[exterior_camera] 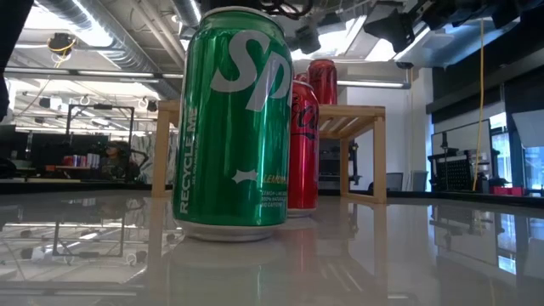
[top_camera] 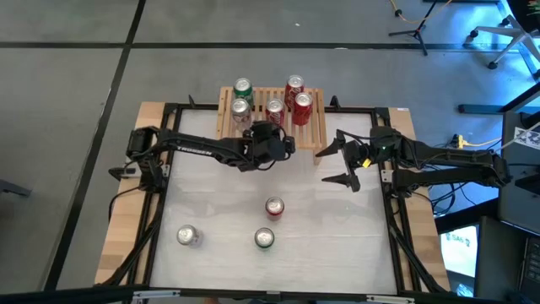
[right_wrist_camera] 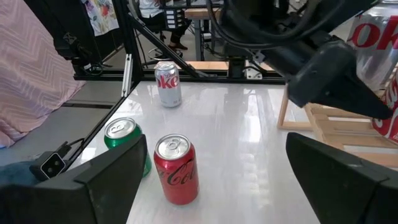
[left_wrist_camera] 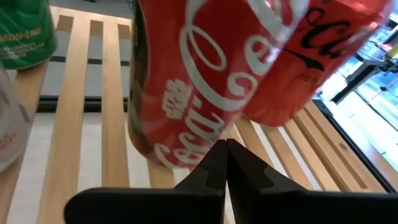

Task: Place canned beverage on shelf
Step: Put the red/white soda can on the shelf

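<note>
Hovering at the front edge of the shelf (top_camera: 272, 114), the left end effector (top_camera: 272, 142) has its fingers pressed together with nothing between them. Just beyond its tips a red can (left_wrist_camera: 199, 87) stands on the slats, with a second red can (left_wrist_camera: 311, 56) beside it, seemingly touching, though the close view makes that hard to judge. Two more cans, a green can (top_camera: 243, 87) and a silver can (top_camera: 240, 108), stand on the shelf off to one side. The right end effector (top_camera: 341, 160) waits just off the shelf's right end, fingers wide apart and empty. In front of the shelf, on the white bench (top_camera: 337, 245), stand three loose cans: a red one (top_camera: 274, 207), a green one (top_camera: 265, 239) and a silver one (top_camera: 187, 236).
</note>
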`<state>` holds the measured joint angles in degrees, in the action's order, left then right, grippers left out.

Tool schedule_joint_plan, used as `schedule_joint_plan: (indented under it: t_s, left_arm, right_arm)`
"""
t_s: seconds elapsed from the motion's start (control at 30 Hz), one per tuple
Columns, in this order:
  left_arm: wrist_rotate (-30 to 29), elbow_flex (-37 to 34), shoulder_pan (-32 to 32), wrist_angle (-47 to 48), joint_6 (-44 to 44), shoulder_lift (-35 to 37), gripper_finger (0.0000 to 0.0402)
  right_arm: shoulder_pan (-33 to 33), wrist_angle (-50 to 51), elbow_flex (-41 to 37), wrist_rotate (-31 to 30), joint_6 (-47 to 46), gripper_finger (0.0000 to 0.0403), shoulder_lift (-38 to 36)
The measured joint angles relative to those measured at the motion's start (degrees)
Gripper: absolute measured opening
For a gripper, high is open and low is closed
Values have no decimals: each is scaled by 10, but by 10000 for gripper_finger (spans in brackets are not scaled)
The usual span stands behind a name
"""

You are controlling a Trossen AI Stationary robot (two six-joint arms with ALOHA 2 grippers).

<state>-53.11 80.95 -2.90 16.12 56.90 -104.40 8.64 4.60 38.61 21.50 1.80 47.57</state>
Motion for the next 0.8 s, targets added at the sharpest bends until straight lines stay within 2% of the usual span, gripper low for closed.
schedule_joint_plan:
  t_s: [0.47, 0.63, 0.8]
  left_arm:
    - [28, 0, -38, 1, 0, 0, 0]
    - [37, 0, -33, -1, 0, 0, 0]
    - [17, 0, -15, -2, 12, 0, 0]
  right_arm:
    - [0, 0, 0, 0, 0, 379, 0]
    - [0, -1, 0, 0, 0, 379, 0]
    - [0, -1, 0, 0, 0, 379, 0]
